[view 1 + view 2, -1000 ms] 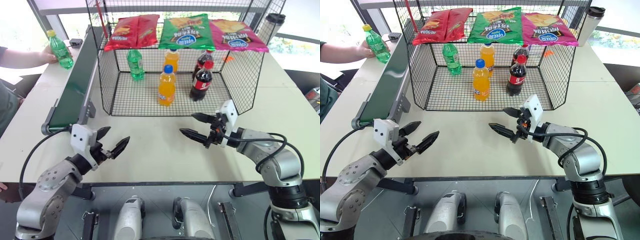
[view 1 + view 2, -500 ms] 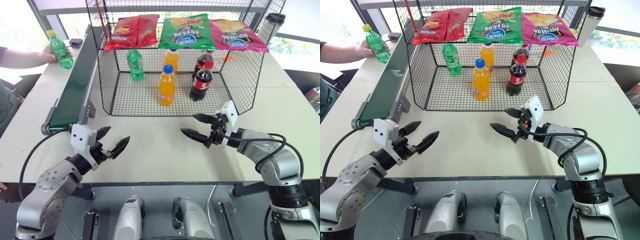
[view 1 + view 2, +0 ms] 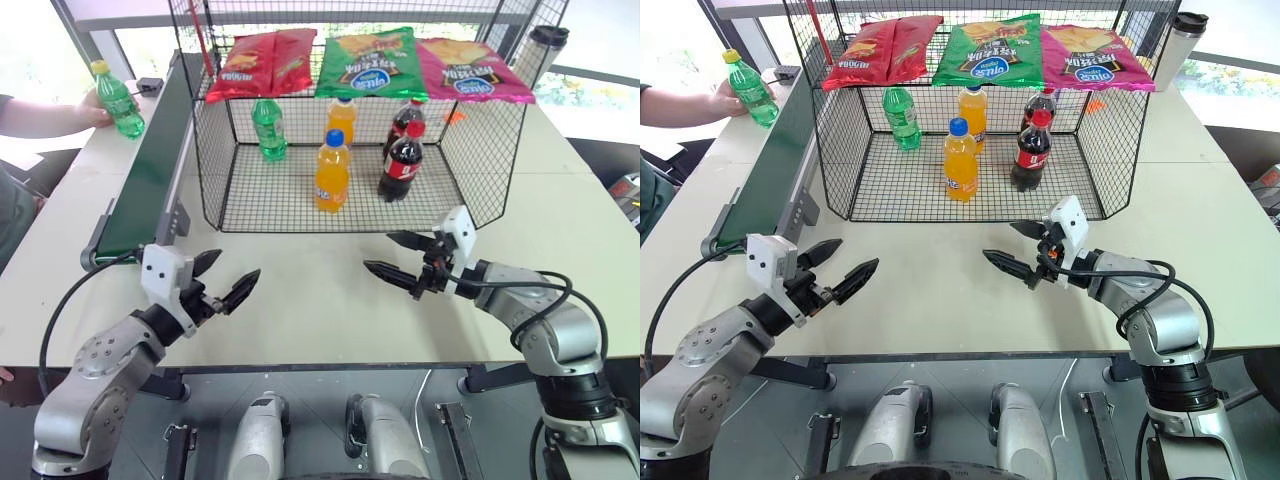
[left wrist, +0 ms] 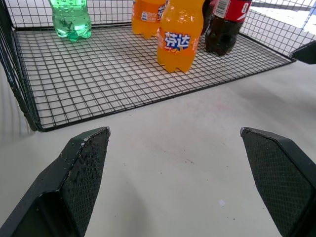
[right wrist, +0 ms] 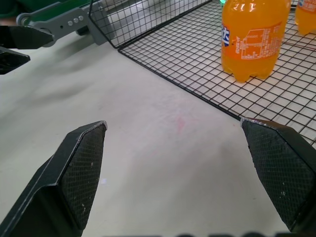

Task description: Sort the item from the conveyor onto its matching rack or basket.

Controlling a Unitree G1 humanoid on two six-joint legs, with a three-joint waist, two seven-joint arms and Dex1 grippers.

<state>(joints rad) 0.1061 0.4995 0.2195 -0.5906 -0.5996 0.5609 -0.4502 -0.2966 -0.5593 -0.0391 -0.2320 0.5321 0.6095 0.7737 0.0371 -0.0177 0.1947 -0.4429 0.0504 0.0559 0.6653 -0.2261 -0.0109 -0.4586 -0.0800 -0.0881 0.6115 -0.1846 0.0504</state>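
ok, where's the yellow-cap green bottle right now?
In the head views, the yellow-cap bottle is far left, in a person's hand beside the conveyor's far end, outside the wire cage.

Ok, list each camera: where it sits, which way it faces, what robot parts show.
Head views: look down over the table at the cage, both arms showing.
Left wrist: faces the cage floor, over the left gripper.
Right wrist: faces the conveyor end, over the right gripper.
Both wrist views share the blue-capped orange bottle.

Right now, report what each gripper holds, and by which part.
Nothing. The left gripper and right gripper both hover open and empty above the table.
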